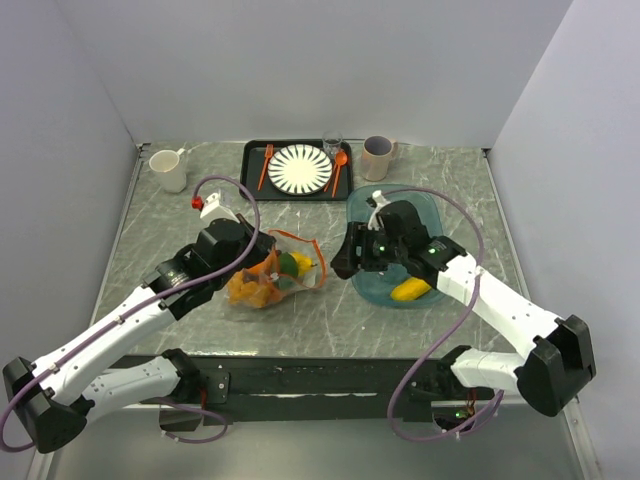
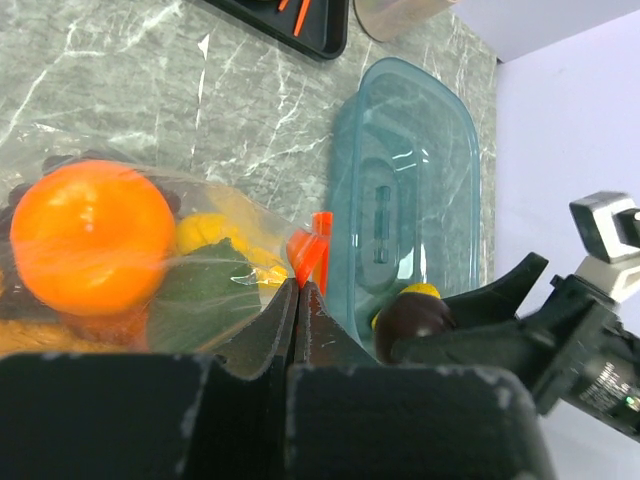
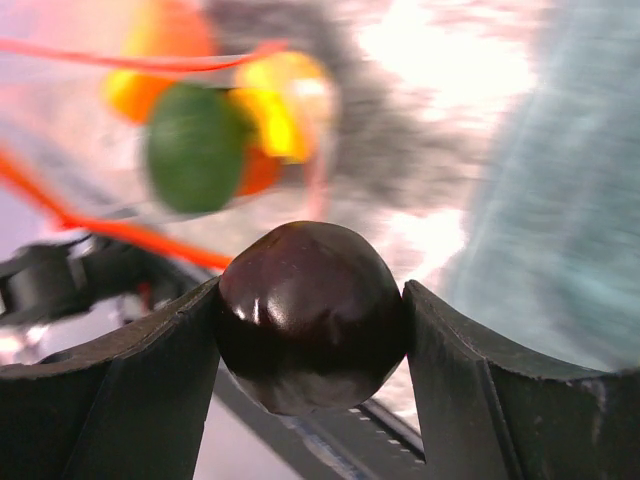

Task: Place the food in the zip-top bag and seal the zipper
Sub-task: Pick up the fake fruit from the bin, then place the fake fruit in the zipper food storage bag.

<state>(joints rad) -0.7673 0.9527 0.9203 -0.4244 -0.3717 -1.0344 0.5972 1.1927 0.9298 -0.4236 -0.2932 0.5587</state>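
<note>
**Dark purple piece gripped at the bag's open mouth**

In the right gripper (image 1: pixel 345 262): a glossy, round dark purple toy piece (image 3: pixel 310 330), squeezed between both fingers at a wide spread, off the table surface. Poised at the left rim of the rigid teal translucent tub (image 2: pixel 410 130), just beside the mouth of the soft clear plastic zip-top bag (image 1: pixel 262 288).

In the left gripper (image 2: pixel 297 300): fingers pressed fully together, with a fold of the bag's film pinched between them, close to the thin orange-red zipper (image 2: pixel 318 245). Mouth agape, facing the right gripper; zipper unsealed.

Inside the zip-top bag, lying on the grey marbled table (image 1: pixel 450 170): a round orange toy fruit (image 2: pixel 92 238), a green piece (image 2: pixel 205 305) and a yellow piece (image 2: pixel 215 232), bunched together and touching.

Left in the tub: one more yellow piece (image 1: pixel 410 290), near the front wall, partly hidden under the right arm.

Along the far edge of the table: a black rectangular tray (image 1: pixel 252 188) bearing a white striped plate (image 1: pixel 300 168), with an orange plastic fork (image 1: pixel 265 165) to its left and an orange plastic spoon (image 1: pixel 340 165) to its right. On the tray's back right corner, a small clear glass (image 1: pixel 332 143). To the left, a white mug (image 1: pixel 168 170); to the right, a beige cup (image 1: pixel 378 157).
</note>
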